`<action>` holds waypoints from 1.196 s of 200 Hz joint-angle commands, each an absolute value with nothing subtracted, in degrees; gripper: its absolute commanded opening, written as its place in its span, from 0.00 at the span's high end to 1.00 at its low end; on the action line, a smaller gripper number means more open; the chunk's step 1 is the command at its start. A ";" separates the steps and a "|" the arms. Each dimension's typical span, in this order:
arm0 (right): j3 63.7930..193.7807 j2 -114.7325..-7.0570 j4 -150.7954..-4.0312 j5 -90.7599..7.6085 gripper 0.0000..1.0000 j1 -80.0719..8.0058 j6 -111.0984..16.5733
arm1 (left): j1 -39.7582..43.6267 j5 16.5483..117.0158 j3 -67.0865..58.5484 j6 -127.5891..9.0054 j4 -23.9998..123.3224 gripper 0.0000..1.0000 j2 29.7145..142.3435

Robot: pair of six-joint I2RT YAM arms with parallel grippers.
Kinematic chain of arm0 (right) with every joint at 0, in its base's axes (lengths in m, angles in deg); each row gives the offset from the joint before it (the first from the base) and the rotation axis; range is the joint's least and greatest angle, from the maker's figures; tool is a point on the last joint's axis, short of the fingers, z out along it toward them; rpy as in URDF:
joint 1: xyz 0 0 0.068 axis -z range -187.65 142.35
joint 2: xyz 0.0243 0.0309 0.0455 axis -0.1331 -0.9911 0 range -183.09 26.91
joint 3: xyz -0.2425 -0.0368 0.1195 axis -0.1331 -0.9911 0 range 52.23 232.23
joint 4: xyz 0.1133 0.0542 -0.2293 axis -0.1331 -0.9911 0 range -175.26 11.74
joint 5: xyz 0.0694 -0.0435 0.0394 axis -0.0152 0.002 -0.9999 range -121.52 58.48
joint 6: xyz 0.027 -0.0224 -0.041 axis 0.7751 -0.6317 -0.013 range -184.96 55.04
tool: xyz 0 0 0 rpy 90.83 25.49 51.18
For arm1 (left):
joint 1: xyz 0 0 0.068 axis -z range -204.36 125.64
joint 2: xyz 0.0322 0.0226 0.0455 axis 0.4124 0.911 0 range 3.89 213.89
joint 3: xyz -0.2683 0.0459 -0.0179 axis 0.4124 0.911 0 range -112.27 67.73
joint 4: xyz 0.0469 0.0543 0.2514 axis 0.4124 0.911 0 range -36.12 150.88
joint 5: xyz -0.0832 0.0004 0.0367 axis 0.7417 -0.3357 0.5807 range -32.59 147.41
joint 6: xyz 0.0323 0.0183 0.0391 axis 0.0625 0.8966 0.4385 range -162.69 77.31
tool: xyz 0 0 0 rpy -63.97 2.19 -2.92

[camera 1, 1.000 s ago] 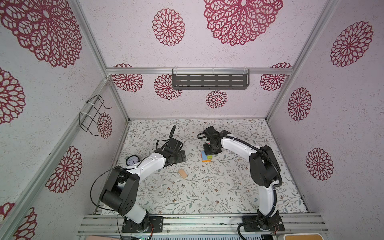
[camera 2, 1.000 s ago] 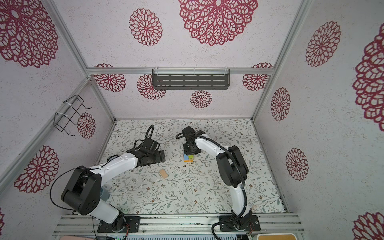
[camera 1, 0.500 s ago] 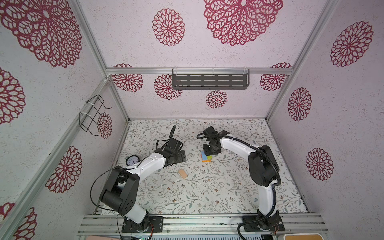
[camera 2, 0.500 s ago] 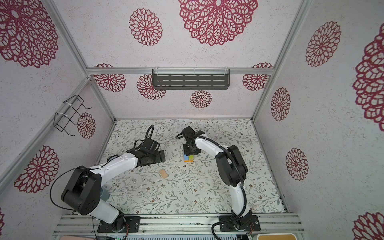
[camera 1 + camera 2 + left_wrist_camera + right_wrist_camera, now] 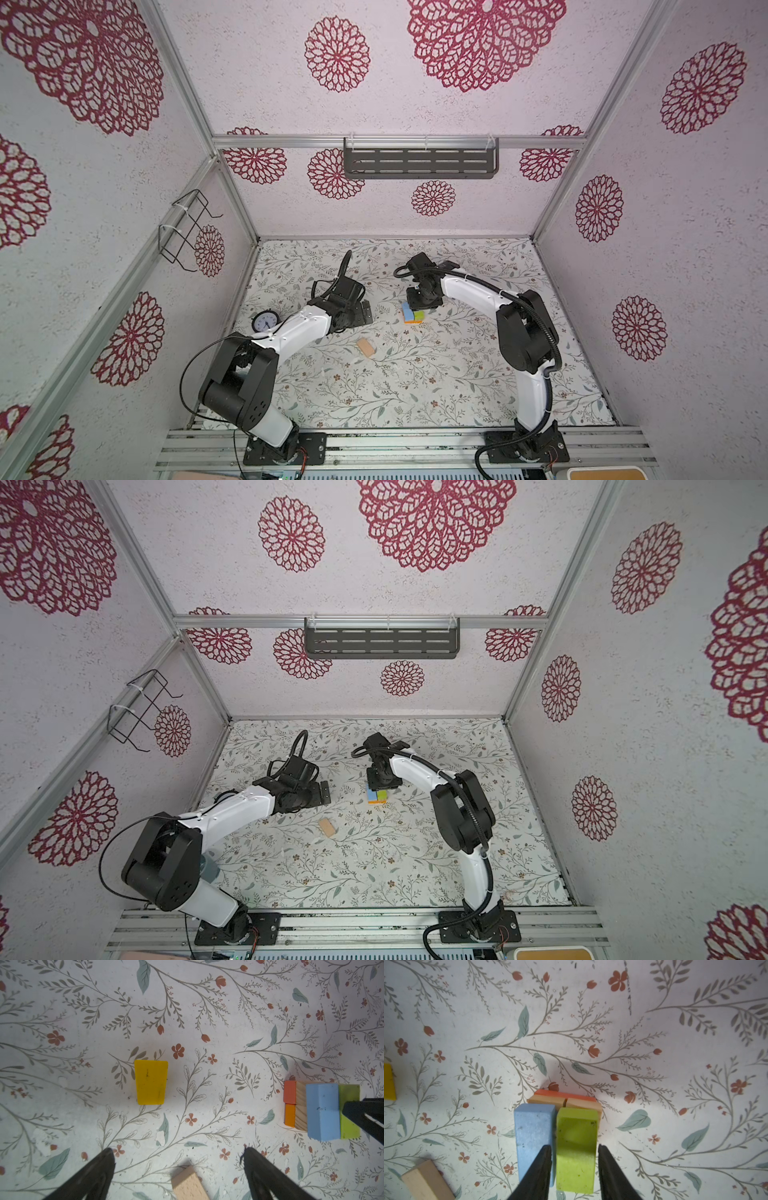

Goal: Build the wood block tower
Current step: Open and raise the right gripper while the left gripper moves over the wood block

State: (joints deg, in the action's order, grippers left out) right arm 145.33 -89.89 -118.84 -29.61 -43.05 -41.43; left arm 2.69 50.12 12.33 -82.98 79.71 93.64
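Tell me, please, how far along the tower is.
Done: red and orange base, tan pair, then blue and green on top. In hand: right gripper straddles green, jaws seemingly just clear of it; left gripper hovers open and empty. Left: yellow block and a loose tan block lie on the table.

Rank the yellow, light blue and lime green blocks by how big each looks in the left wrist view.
1. Light blue block, though it sits higher on the stack, nearer the camera.
2. Yellow block.
3. Lime green block, partly hidden, so its place is unsure.
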 commanded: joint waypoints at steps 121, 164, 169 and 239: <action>132.25 -71.42 -113.47 -28.09 0.61 -42.72 -40.79 | 11.74 49.25 23.55 -88.28 81.04 1.00 85.62; 129.89 -68.96 -112.39 -28.11 0.61 -42.63 -40.73 | 13.58 48.85 24.49 -89.70 80.12 1.00 88.01; 129.85 -68.76 -112.37 -28.07 0.61 -42.63 -40.71 | 13.74 48.88 24.48 -89.85 79.95 1.00 88.43; 128.90 -67.66 -112.37 -27.84 0.61 -42.20 -40.87 | 15.85 49.02 22.84 -90.37 79.25 1.00 92.23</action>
